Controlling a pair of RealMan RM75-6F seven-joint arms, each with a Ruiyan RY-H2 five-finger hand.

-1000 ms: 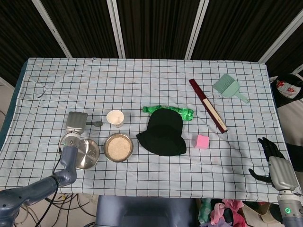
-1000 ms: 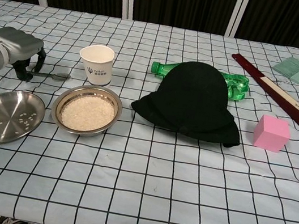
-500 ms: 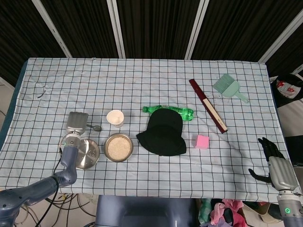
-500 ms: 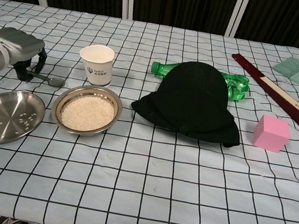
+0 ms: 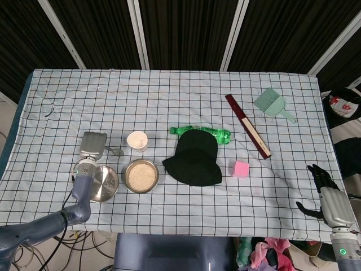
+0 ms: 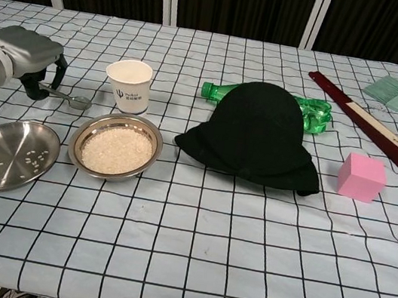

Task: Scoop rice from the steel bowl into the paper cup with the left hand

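Note:
A steel bowl (image 5: 141, 176) (image 6: 115, 146) full of rice sits near the front left of the table. Just behind it stands a white paper cup (image 5: 137, 140) (image 6: 128, 85), upright. My left hand (image 5: 92, 144) (image 6: 29, 59) hovers to the left of the cup and holds a metal spoon (image 5: 115, 151) (image 6: 70, 99) by its handle, the spoon's bowl pointing right and slightly down, between cup and rice bowl. My right hand (image 5: 328, 196) hangs off the table's right front corner, fingers spread, holding nothing.
A shallow steel plate (image 5: 102, 183) (image 6: 7, 154) with a few rice grains lies left of the bowl. A black hat (image 5: 194, 157) (image 6: 259, 134), a green bottle (image 5: 224, 135) (image 6: 313, 113), a pink cube (image 5: 241, 169) (image 6: 362, 177), a dark red stick (image 5: 247, 125) and a green brush (image 5: 273, 104) lie to the right.
My left hand has lifted slightly and shifted, carrying the spoon; the spoon's bowl has tipped down toward the rice bowl side. The right hand has not moved.

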